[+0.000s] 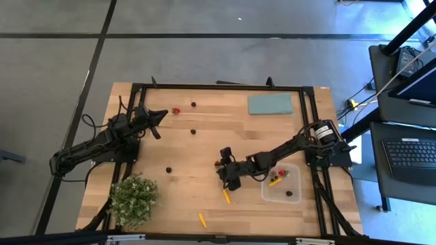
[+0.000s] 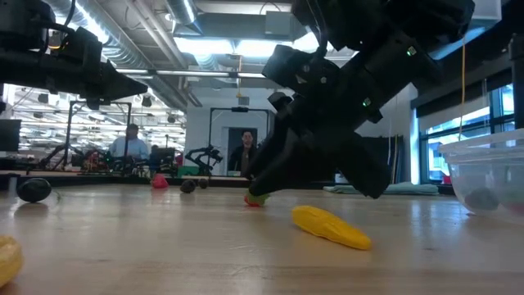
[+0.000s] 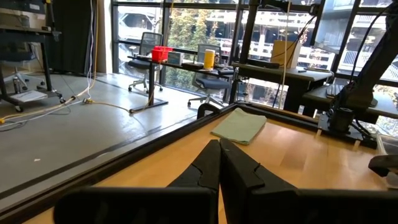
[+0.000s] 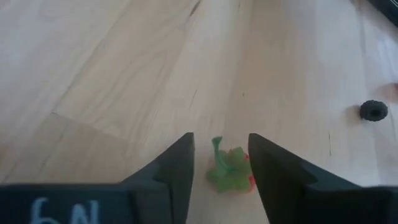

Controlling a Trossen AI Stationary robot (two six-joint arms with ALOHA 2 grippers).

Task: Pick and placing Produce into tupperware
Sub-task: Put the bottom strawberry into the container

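The right tool (image 4: 219, 168) is down at the counter (image 1: 204, 146) near its middle, its fingers (image 4: 177, 165) part-open on either side of a small strawberry (image 4: 229, 171); whether they touch it I cannot tell. The berry's green leafy cap faces the wrist camera, stem up. Just beside lies a carrot stick (image 1: 226, 197), long axis roughly across the arm's reach. The tupperware (image 1: 283, 184) sits to the right, some pieces inside. The left tool (image 1: 158, 119) hangs shut at the far left.

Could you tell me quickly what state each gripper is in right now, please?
Left gripper: closed, holding nothing, raised near the table's far left.
Right gripper: open, lowered around a red berry with a green top, not yet gripping it.
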